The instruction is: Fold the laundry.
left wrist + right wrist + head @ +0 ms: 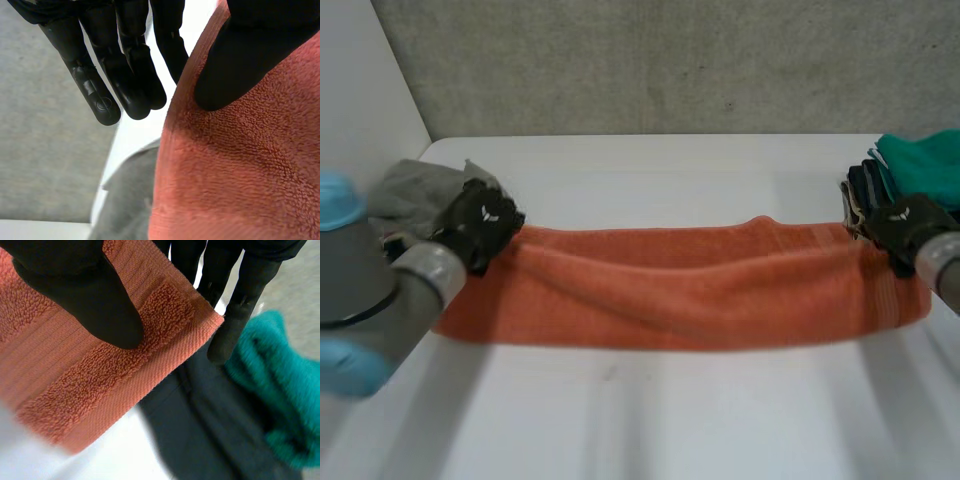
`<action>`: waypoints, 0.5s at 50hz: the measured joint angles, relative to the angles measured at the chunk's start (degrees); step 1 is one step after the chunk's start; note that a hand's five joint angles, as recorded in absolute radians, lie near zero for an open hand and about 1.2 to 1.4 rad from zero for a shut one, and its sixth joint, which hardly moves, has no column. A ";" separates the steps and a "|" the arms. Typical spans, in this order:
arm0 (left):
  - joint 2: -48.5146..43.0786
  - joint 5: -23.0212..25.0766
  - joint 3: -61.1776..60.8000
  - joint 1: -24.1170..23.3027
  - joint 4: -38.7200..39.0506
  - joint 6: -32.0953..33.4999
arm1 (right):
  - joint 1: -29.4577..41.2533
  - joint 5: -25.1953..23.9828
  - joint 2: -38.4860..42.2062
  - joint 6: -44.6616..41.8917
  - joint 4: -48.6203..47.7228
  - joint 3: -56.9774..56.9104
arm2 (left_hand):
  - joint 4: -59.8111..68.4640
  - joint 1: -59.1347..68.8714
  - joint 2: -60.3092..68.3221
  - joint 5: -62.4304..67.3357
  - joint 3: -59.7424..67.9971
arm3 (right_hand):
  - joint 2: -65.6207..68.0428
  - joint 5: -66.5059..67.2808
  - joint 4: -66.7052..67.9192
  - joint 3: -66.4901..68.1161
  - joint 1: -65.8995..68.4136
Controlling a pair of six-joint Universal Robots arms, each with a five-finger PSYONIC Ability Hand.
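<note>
An orange towel (680, 285) hangs stretched in a long band between my two hands, sagging a little onto the white table (650, 410). My left hand (480, 222) holds its left end. In the left wrist view the thumb (240, 55) presses on the towel (240, 170) near its edge, with the straight fingers (120, 85) just past that edge. My right hand (905, 225) holds the right end. There the thumb (85, 295) pins a corner of the towel (100, 375) against the fingers (235, 315) behind it.
A grey garment (415, 195) lies at the table's left edge, behind my left hand, and appears beyond the towel's edge as grey cloth (125, 205). At the right lie a teal cloth (925, 165) and dark folded items (865, 190), the same teal cloth (280, 390) and dark cloth (210, 430) under my right hand.
</note>
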 measured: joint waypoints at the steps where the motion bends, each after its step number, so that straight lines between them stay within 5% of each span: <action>1: -2.63 -1.06 2.56 -0.41 0.72 -0.03 | 0.64 0.80 1.40 0.43 -1.27 -1.48 | 0.00 0.00 0.00 0.00 0.00 | 0.00 0.00 0.00 0.00 0.00; 8: -17.24 -6.63 18.29 -1.85 1.62 0.11 | 3.31 4.89 10.55 1.16 -6.13 -11.27 | 0.00 0.00 0.00 0.00 0.00 | 0.00 0.01 0.00 0.00 0.00; 17: -28.47 -7.38 33.04 -2.60 1.67 0.18 | 4.69 6.02 20.83 0.91 -10.98 -22.42 | 0.00 0.00 0.00 0.01 0.00 | 0.00 0.01 0.55 0.00 0.00; 19: -29.87 -7.27 34.84 -3.00 1.74 0.13 | 4.94 6.49 22.08 0.85 -12.48 -23.66 | -2.76 -1.43 -3.18 -1.51 -2.51 | -9.15 -9.15 -8.58 -9.09 -8.69; 22: -31.44 -7.13 36.62 -3.94 1.91 0.01 | 5.59 7.61 23.31 0.86 -14.64 -24.73 | -28.81 -29.89 -29.58 -26.45 -27.80 | -39.90 -39.95 -37.89 -38.73 -38.81; 24: -31.80 -7.15 36.93 -4.45 2.04 -0.07 | 5.99 8.23 23.41 0.97 -15.30 -24.76 | -28.81 -29.89 -29.58 -26.45 -27.80 | -47.70 -47.79 -46.32 -46.80 -46.04; 25: -31.92 -7.24 36.91 -4.91 2.14 -0.17 | 6.45 8.92 23.14 1.27 -15.79 -24.42 | -50.17 -51.46 -49.99 -47.22 -49.42 | -54.49 -54.66 -54.70 -54.69 -51.67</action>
